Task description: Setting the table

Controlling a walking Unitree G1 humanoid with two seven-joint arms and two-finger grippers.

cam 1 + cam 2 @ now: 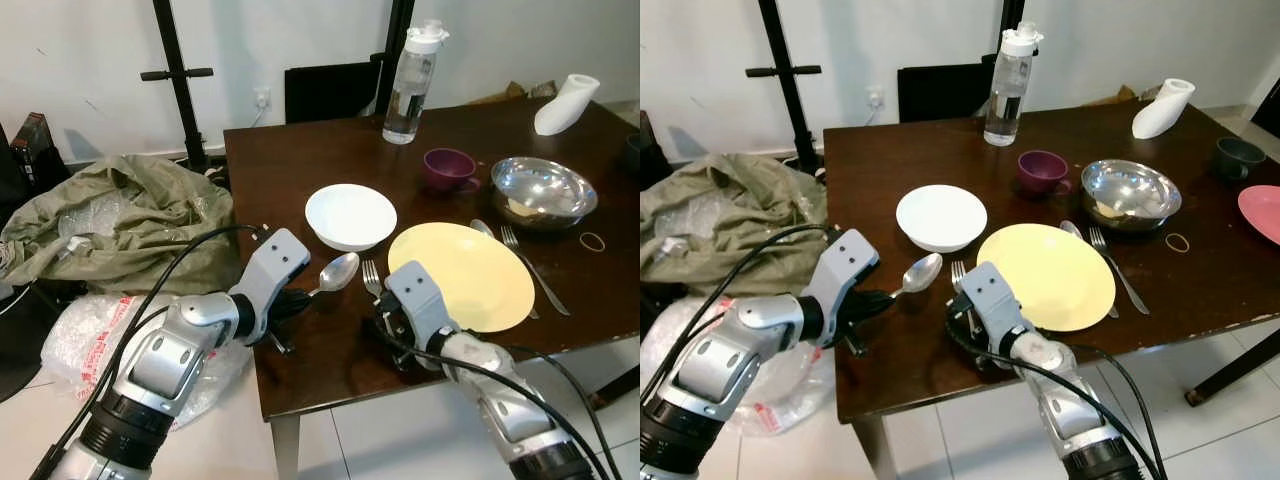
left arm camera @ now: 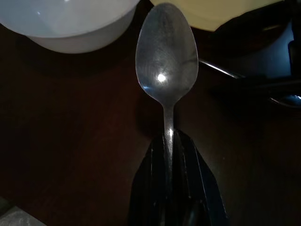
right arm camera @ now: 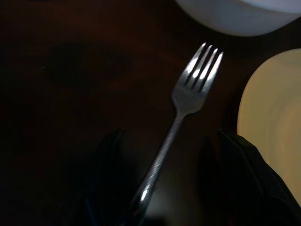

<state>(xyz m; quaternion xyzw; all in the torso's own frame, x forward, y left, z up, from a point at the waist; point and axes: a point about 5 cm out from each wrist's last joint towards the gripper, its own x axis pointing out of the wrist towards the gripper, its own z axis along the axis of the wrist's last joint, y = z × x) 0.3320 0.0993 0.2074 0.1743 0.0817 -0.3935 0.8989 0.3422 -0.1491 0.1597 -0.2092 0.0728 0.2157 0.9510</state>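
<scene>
My left gripper [image 1: 300, 297] is shut on the handle of a silver spoon [image 1: 338, 271], holding it just above the dark wooden table [image 1: 290, 160], bowl end toward the white bowl [image 1: 350, 215]. In the left wrist view the spoon [image 2: 167, 66] sticks straight out from the closed fingertips [image 2: 155, 155]. A fork [image 1: 372, 277] lies on the table just left of the yellow plate [image 1: 470, 275]. My right gripper [image 1: 385, 322] is low at the table's near edge and open, with the fork's handle [image 3: 188, 99] between its spread fingers [image 3: 108, 155].
Right of the plate lie a second fork and spoon [image 1: 535, 270] and a rubber band [image 1: 592, 240]. Behind stand a steel bowl [image 1: 543, 190], purple cup [image 1: 449, 168], water bottle [image 1: 410, 85], dark mug [image 1: 1237, 157] and pink plate [image 1: 1265, 210]. A green cloth heap [image 1: 120, 215] covers the floor left.
</scene>
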